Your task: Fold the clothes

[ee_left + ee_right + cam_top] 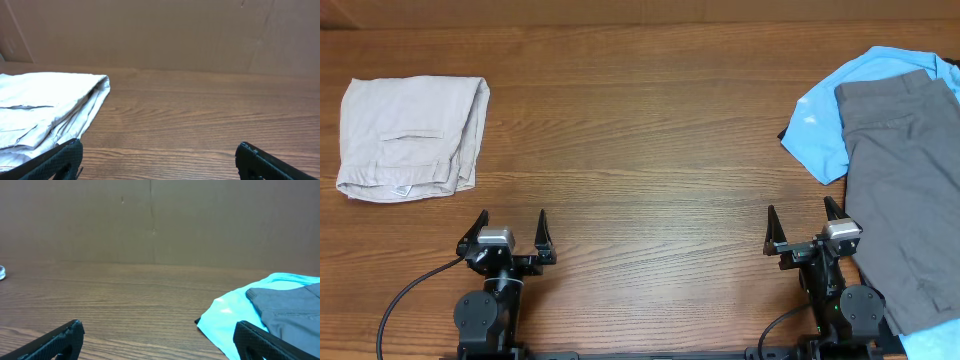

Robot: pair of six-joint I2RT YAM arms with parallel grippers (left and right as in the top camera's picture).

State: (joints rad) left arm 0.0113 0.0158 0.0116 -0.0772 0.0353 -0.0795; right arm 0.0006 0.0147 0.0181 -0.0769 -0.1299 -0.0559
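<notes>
The dark grey shorts (905, 190) lie flat at the table's right edge, spread over a light blue T-shirt (830, 125). The right wrist view shows the grey shorts (292, 307) at its right, beyond my right fingers. My right gripper (802, 222) stands open near the front edge, just left of the shorts, with nothing between its fingers. My left gripper (511, 226) stands open at the front left, also holding nothing. In both wrist views bare wood shows between the fingertips (65, 155) (65, 335), with part of the light blue T-shirt in the right one.
Folded pale beige shorts (412, 137) lie at the far left, also seen in the left wrist view (45, 107). A brown cardboard wall (150, 220) backs the wooden table (640, 150). Black cables run from both arm bases at the front edge.
</notes>
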